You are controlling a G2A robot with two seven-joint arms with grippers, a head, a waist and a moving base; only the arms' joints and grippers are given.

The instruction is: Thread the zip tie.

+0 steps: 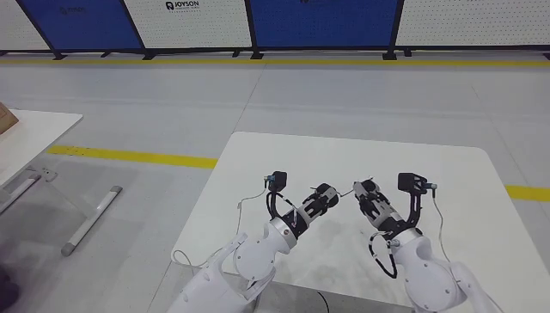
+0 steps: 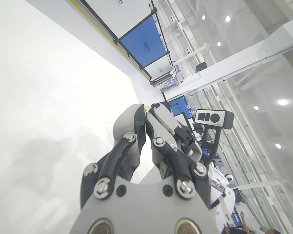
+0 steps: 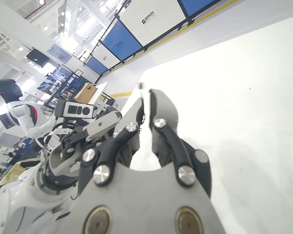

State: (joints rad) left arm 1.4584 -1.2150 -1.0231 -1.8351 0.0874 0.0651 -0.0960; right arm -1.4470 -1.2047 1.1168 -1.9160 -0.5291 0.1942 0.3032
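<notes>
White bench (image 1: 344, 154) below; left end effector grips the zip tie (image 3: 141, 85), its tip pointing toward the slightly open right end effector nearby.

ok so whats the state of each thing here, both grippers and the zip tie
left gripper: shut on the zip tie, tips close to the other gripper's
right gripper: slightly open and opening, above the table
zip tie: pinched in the left gripper, a short end sticking out past the tips; threaded or not cannot be told
</notes>
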